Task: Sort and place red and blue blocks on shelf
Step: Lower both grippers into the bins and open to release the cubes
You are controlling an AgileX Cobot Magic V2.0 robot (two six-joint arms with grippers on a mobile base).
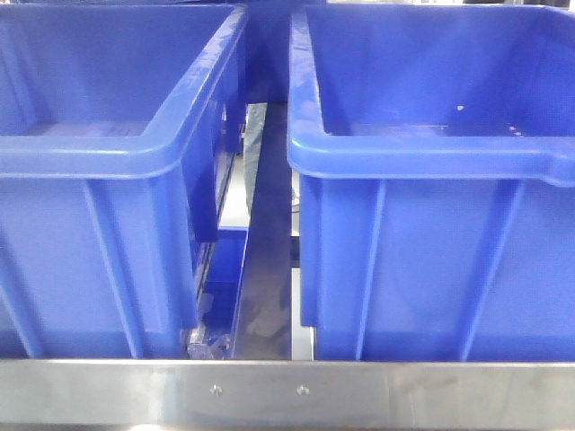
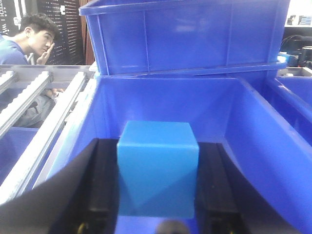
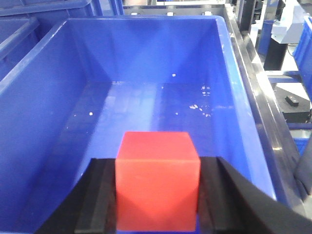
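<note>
In the left wrist view a bright blue block (image 2: 157,168) fills the gap between the black fingers (image 2: 100,185) of my left gripper (image 2: 157,195), which is shut on it over the inside of a blue bin (image 2: 253,141). In the right wrist view a red block (image 3: 157,180) is clamped by my right gripper (image 3: 157,204), held above the floor of another blue bin (image 3: 146,97). The front view shows the steel shelf rail (image 1: 287,391) with two screws below both bins; neither arm nor block appears there.
Two large blue bins (image 1: 108,180) (image 1: 431,180) stand side by side on the shelf with a narrow gap between them. Another bin (image 2: 185,34) is stacked behind the left one. A person (image 2: 29,44) sits at far left beside a roller rail (image 2: 44,112).
</note>
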